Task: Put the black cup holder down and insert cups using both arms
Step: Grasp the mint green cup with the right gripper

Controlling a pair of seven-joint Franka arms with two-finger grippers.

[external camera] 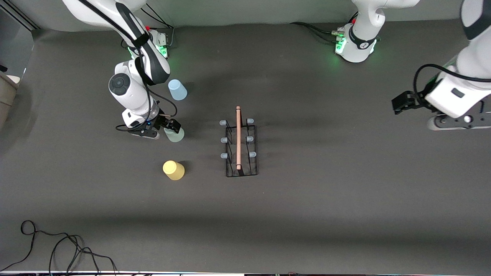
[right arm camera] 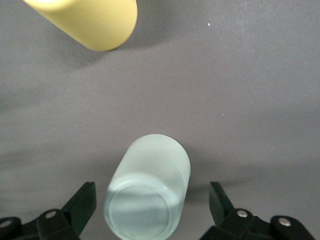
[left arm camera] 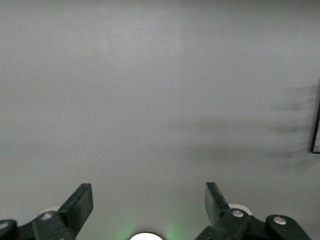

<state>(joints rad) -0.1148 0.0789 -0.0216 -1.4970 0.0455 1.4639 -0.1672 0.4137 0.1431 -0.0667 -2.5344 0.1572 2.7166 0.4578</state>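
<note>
no readable text anywhere: nothing printed on the cups, nothing on the holder point(external camera: 241, 147), no lettering to make out on either arm. the table point(external camera: 330, 207) carries no label, number or sign.

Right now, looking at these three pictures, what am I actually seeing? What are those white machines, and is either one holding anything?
Two white jointed robot arms work at a grey table. One picture looks down from high up; the other two come from cameras on each arm's wrist. On the table stand a black wire cup holder with a wooden rod handle, and upside-down plastic cups: pale green, yellow, light blue. The right gripper is open around the green cup, not yet gripping. The left gripper moves open over bare table. Nothing is held.
</note>
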